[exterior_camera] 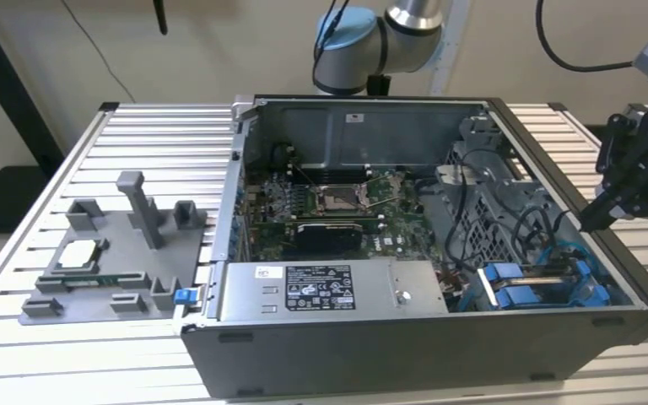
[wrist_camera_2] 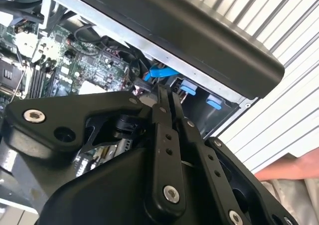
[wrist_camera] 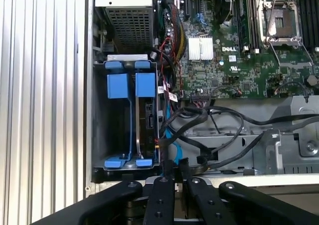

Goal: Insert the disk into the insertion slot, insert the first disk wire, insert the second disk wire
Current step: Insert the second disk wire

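Fingers of the gripper are pressed together, holding a black cable – they hover above the computer case's edge. Disk sits in the insertion slot, between blue carrier tabs.

- My gripper sits with its black fingers pressed together above the open computer case.
- Blue cable just beyond the fingertips.
- Green motherboard inside.

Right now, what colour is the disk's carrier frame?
Bright blue carrier frame, clearest in the first wrist view.
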You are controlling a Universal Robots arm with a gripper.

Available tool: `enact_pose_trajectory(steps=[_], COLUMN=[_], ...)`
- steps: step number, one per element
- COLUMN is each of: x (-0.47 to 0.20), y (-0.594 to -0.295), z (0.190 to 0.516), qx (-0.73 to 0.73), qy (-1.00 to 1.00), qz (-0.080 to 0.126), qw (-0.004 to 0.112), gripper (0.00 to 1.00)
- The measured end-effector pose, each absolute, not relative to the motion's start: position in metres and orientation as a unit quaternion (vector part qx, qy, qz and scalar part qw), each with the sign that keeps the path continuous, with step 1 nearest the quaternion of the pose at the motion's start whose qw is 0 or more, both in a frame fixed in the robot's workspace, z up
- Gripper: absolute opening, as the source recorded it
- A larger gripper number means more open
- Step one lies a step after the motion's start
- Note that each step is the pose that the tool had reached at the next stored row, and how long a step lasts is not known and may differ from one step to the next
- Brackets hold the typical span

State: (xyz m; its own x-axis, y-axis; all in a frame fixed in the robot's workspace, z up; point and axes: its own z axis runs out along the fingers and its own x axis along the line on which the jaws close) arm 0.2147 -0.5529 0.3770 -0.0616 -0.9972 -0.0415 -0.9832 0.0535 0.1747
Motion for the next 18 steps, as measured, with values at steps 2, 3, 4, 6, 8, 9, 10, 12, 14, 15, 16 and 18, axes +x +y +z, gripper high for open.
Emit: enact_pose_trajectory(steps=[2,3,4,6,8,9,10,12,14,15,16,18], x=[0.212,0.210,0.208,0.204,0.199,0.196,0.194,0.189,0.184,0.181,0.178,0.172], y=[-0.553,-0.554,-0.554,-0.554,-0.555,-0.555,-0.555,-0.556,-0.556,-0.556,-0.556,-0.556], z=[0.380,0.381,0.382,0.384,0.386,0.388,0.389,0.391,0.392,0.392,0.392,0.392], qx=[0.684,0.684,0.684,0.684,0.683,0.684,0.684,0.684,0.684,0.683,0.684,0.684], qy=[-0.724,-0.724,-0.724,-0.724,-0.724,-0.724,-0.724,-0.724,-0.724,-0.724,-0.724,-0.724], qz=[-0.078,-0.078,-0.078,-0.078,-0.078,-0.078,-0.078,-0.078,-0.078,-0.078,-0.078,-0.078], qw=[0.045,0.045,0.045,0.045,0.045,0.045,0.045,0.045,0.045,0.045,0.045,0.045], gripper=[0.00,0.00,0.00,0.00,0.00,0.00,0.00,0.00,0.00,0.00,0.00,0.00])
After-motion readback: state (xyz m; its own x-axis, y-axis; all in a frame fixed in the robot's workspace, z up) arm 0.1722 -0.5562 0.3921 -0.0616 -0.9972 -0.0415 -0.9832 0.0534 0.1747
